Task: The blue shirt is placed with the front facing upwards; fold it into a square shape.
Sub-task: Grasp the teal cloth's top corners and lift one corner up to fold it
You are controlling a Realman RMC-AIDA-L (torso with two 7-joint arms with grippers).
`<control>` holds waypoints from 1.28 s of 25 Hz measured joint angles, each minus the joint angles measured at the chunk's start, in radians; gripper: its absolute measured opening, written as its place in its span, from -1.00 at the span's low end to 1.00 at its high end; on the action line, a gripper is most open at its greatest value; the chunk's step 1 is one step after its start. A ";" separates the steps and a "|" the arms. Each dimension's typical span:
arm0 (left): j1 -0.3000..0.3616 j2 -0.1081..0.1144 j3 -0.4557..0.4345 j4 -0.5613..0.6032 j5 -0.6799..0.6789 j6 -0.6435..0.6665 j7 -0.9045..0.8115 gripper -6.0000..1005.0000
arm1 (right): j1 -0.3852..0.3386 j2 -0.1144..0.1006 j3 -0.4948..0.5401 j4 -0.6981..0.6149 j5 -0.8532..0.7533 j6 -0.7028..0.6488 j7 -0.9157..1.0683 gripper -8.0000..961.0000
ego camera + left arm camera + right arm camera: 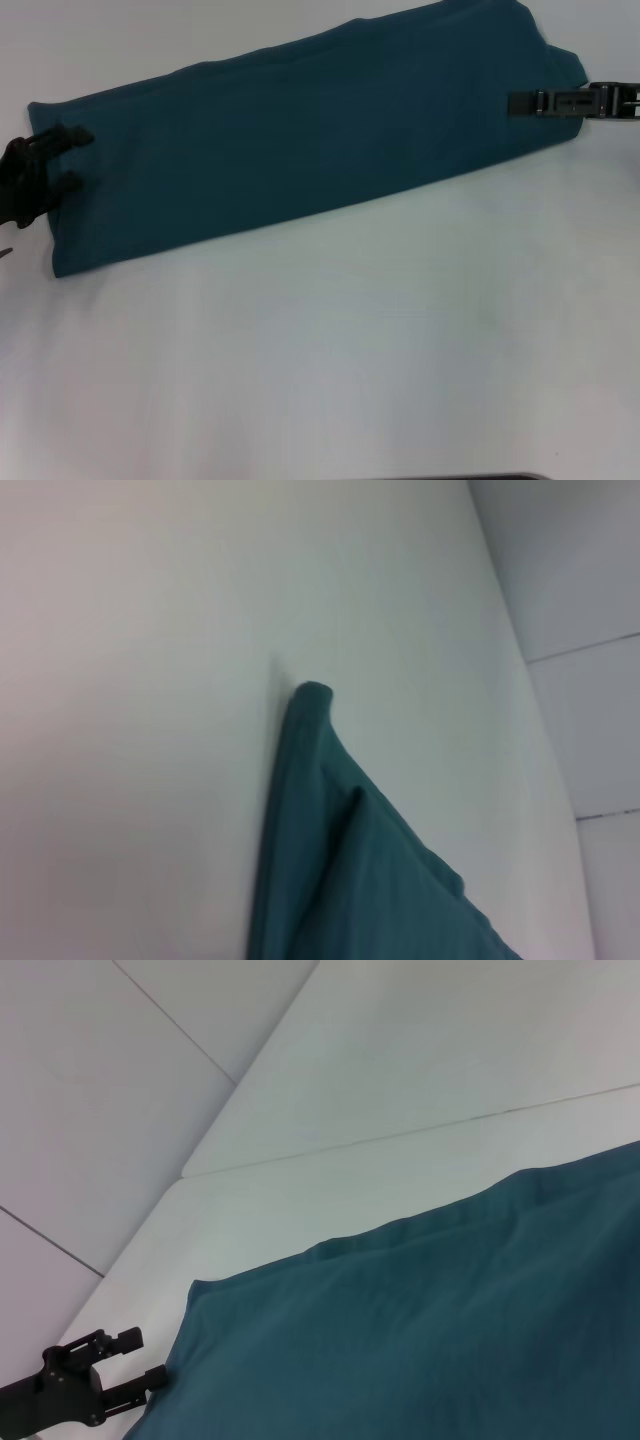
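The blue shirt (300,130) lies as a long, plain teal strip running diagonally across the white table, from the near left to the far right. No lettering or collar shows. My left gripper (78,158) is open at the strip's left end, its two fingers spread over the end edge. It also shows in the right wrist view (150,1358), at the cloth's corner. My right gripper (530,103) reaches in level over the strip's right end and lies against the cloth. The left wrist view shows a folded corner of the shirt (320,810).
The white table (380,340) spreads bare in front of the shirt. Its far edge and a pale tiled floor (90,1110) show in the right wrist view. A dark edge (470,477) sits at the bottom of the head view.
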 joint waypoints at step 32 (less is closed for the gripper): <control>-0.051 0.172 0.156 -0.121 0.151 0.149 -0.210 0.44 | -0.008 -0.003 -0.002 -0.002 -0.002 0.052 -0.017 0.89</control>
